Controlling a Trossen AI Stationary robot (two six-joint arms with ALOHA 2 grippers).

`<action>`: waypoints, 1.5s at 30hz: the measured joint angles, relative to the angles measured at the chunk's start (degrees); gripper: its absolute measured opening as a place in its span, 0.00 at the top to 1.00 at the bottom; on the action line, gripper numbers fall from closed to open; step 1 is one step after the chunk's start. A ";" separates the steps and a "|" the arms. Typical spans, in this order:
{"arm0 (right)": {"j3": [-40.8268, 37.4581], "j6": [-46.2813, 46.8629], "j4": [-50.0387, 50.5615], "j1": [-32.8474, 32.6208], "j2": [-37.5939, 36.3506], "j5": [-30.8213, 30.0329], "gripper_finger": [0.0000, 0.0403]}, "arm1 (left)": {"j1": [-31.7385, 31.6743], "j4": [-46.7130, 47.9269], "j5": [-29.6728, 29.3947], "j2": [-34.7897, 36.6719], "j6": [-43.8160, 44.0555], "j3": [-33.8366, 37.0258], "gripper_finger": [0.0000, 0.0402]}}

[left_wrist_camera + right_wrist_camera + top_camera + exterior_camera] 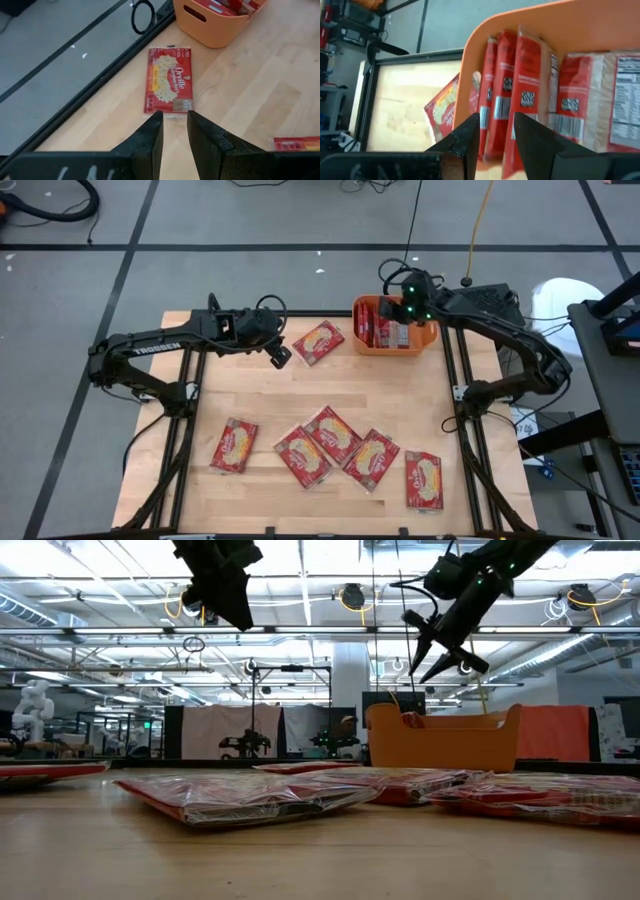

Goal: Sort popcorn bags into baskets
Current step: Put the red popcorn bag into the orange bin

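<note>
**Q:** Nearest the front edge of the table [270,510], what is left to sort?

**A:** Five popcorn bags [331,442] lie flat in a loose row, some overlapping, none in my grip. Farther back a sixth bag [318,343] lies alone just beside the basket [395,346].

**Q:** And the far end?

**A:** Several bags stand on edge inside the orange basket; that part I judge done. My left gripper [174,120] hovers to the left of the sixth bag, fingers slightly parted, grasping nothing. My right gripper [497,125] hangs above the basket, fingers likewise parted and empty.
</note>
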State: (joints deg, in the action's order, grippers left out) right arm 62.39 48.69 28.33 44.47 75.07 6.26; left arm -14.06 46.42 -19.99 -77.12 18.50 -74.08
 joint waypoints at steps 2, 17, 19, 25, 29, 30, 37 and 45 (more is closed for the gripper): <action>0.00 -0.07 1.24 -0.67 -1.34 0.07 0.72 | 0.10 0.05 0.94 0.00 0.07 0.00 0.77; 0.00 1.75 2.41 -17.14 -8.86 1.32 0.72 | 5.29 5.93 13.11 0.00 12.13 0.00 0.77; 0.00 2.65 2.41 -20.13 -9.03 0.86 0.72 | 6.88 7.87 13.51 -0.02 14.17 0.00 0.77; 0.00 5.74 2.41 -29.00 -8.99 -2.69 0.72 | 12.88 13.68 13.52 0.00 22.72 0.32 0.77; 0.00 7.50 2.40 -34.09 -8.96 -6.24 0.72 | 17.16 15.77 13.54 -0.04 32.50 3.21 0.77; 0.00 7.90 2.40 -35.16 -8.96 -6.80 0.72 | 18.42 16.21 13.61 -0.04 34.44 3.91 0.77; 0.00 9.60 2.21 -41.75 -8.96 -8.13 0.72 | 26.35 16.72 14.54 -0.04 46.98 10.62 0.77; 0.00 9.09 2.19 -46.69 -8.96 -8.51 0.72 | 30.84 16.24 25.45 -0.04 60.90 18.52 0.77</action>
State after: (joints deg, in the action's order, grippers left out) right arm 62.39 57.78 30.53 -2.22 66.11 -2.25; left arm 16.78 62.66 5.45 -77.17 79.41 -55.56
